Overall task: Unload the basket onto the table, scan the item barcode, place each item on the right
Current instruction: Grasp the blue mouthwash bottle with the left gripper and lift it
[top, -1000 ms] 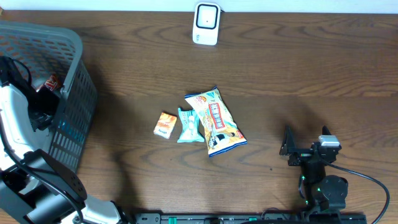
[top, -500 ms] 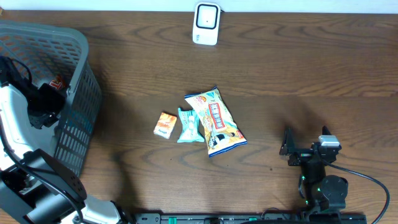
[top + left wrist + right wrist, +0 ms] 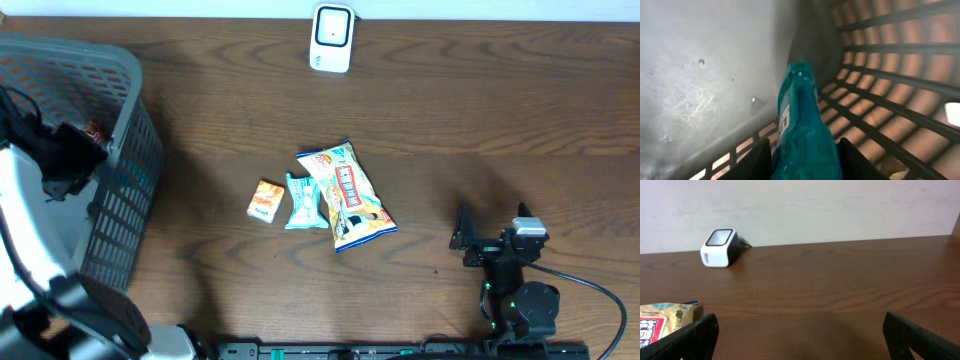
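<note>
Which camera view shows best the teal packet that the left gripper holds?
The left wrist view: the teal packet stands in the middle, close up, held in the left gripper inside the basket. In the overhead view the left arm hides it. The right wrist view does not show it.

The teal pouch [image 3: 802, 125] is glossy, with a small white label patch on its near face. It stands on end, slightly tilted, pinched between the fingers of the left tool [image 3: 805, 157] inside the grey mesh basket [image 3: 880, 65], near a lower corner. The barcode scanner [image 3: 332, 38], white with a dark square face, sits at the far edge of the desk [image 3: 500, 120], well apart from the basket. Mid-desk lie a small orange box [image 3: 265, 201], a pale-teal packet [image 3: 303, 201] just beside it, and a large yellow snack bag [image 3: 350, 195] touching that packet.
</note>
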